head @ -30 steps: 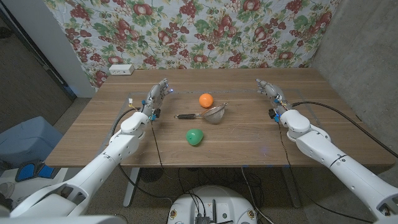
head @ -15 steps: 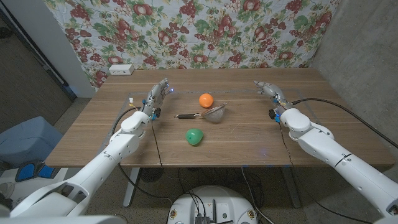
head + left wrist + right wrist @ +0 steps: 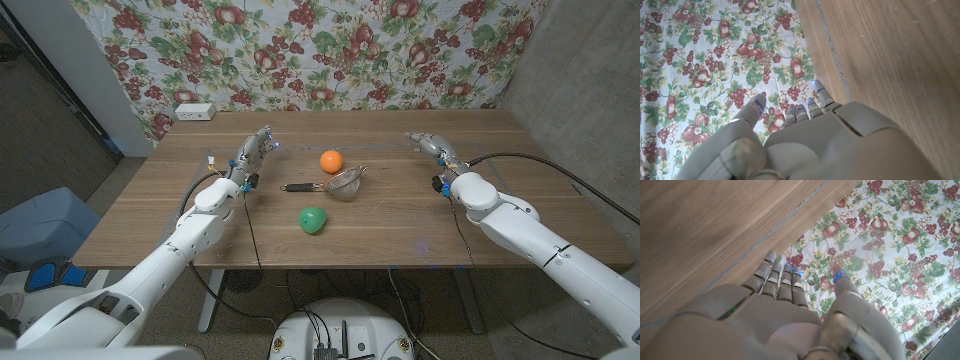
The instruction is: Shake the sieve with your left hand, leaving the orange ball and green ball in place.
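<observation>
The left hand point(image 3: 255, 150), left of middle, is released, holding nothing. The sieve point(image 3: 340, 183) lies between the orange ball point(image 3: 331, 160) and green ball point(image 3: 314, 220); a wide reach could knock either away.

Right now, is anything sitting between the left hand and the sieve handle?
Nothing visible. In the head view, bare table lies between the left hand and the sieve handle's near end. The orange ball sits beyond the handle, the green ball nearer the robot.
</observation>
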Tool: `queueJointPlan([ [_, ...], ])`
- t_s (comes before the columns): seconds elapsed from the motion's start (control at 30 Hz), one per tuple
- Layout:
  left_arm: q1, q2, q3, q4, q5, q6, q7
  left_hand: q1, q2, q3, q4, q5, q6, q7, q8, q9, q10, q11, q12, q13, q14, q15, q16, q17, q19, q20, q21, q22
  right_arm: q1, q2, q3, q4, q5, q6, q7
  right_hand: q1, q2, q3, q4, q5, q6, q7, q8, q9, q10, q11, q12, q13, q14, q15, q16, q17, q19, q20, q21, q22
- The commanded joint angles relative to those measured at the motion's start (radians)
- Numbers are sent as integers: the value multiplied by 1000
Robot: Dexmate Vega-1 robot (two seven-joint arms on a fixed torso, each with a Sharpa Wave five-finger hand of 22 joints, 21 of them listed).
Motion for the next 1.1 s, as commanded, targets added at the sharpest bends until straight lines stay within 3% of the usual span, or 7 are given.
queueJointPlan([
  [0.03,-7,-5,2,10,0,-6,-6,-5,28,1,-6,4,-3,2,7,2,-3,6,3,3,0,1,7,-1,7,-4,-4,4,-2,-30,-13,-71,-50,-78,-12,9,2,3,-3,7,18,-2,7,5,20,1,13,-1,24,-1,11,0,25,3,-2,6],
  [1.1,-2,-3,3,-1,-1,-3,-6,-6,32,2,-11,4,-3,6,6,3,-2,9,3,3,0,5,7,-1,15,-2,-24,4,32,-89,-81,-242,-188,-323,21,46,-2,19,-23,17,59,-28,15,6,60,-20,22,-1,85,-23,39,-4,62,2,-11,9],
])
